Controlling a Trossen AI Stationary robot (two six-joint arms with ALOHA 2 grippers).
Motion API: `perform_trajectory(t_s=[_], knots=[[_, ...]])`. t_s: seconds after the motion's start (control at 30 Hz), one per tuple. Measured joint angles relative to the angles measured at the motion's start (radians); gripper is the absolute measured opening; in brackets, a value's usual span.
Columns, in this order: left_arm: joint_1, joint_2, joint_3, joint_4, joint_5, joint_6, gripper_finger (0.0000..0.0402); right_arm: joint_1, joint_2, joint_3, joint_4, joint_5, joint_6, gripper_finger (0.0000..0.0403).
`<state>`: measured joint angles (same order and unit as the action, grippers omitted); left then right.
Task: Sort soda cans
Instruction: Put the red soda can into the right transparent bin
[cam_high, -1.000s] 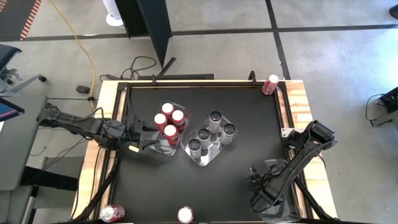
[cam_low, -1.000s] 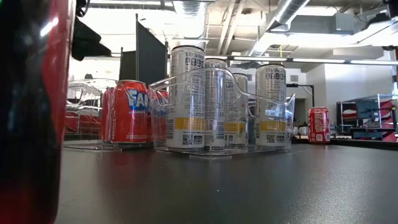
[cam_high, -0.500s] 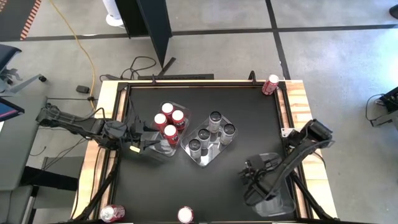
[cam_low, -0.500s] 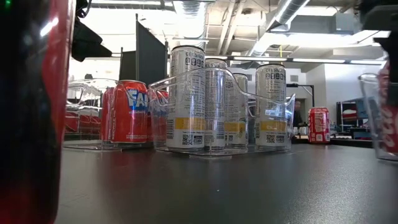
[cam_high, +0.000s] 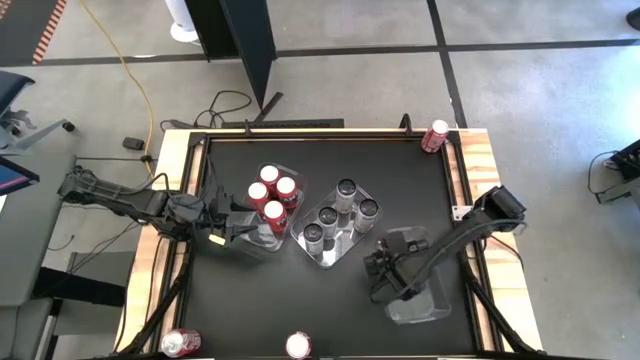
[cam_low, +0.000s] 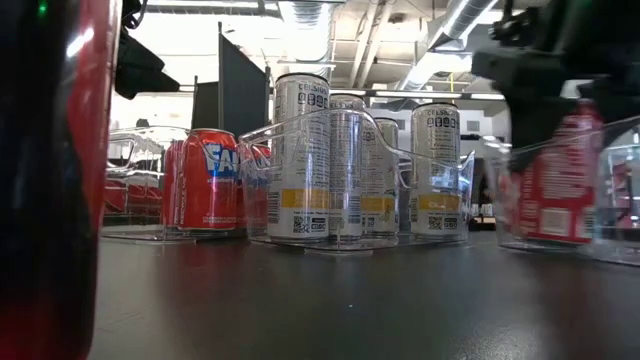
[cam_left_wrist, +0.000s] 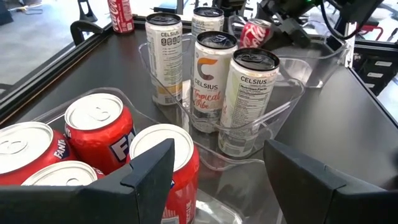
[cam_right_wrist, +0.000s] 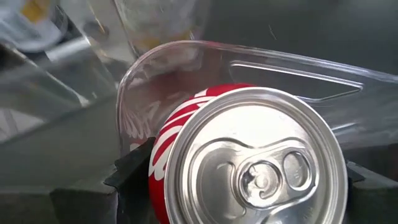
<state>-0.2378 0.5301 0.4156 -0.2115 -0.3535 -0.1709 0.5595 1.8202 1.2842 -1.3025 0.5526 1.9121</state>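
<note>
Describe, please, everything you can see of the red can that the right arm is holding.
The red can is a small aluminium drink can with white script on its side and a silver top with an unopened pull tab. It stands roughly upright between the jaws of the right gripper, one on either side of its body. It sits inside a clear plastic tray, near the tray's curved end wall, right of the tray of silver cans.

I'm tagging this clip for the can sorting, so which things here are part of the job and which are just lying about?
Part of the job:
- red cans in the left tray
- silver cans in the middle tray
- red can held by the right gripper
- loose red cans at the table edges
- left gripper

Just lying about:
- yellow cable
- dark panel
</note>
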Motion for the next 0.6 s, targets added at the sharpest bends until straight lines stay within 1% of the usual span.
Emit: perform_trajectory(t_s=[0.23,0.43,0.47,0.57,0.6], knots=[[0.0,0.0,0.0,-0.001,0.012,0.002,0.0239,-0.075,0.0,0.0,0.039,0.007,-0.089,0.0315],[0.0,0.0,0.0,-0.001,0.017,0.002,0.0239,-0.107,0.0,0.001,0.085,0.003,-0.195,0.0316],[0.0,0.0,0.0,-0.002,0.017,0.002,0.0239,-0.107,0.0,0.001,0.09,0.002,-0.206,0.0325],[0.0,0.0,0.0,-0.011,0.017,0.001,0.0239,-0.107,0.0,0.001,0.098,0.002,-0.218,0.0374],[0.0,0.0,0.0,-0.013,0.018,0.0,0.0239,-0.107,0.0,0.001,0.1,0.002,-0.219,0.0383]])
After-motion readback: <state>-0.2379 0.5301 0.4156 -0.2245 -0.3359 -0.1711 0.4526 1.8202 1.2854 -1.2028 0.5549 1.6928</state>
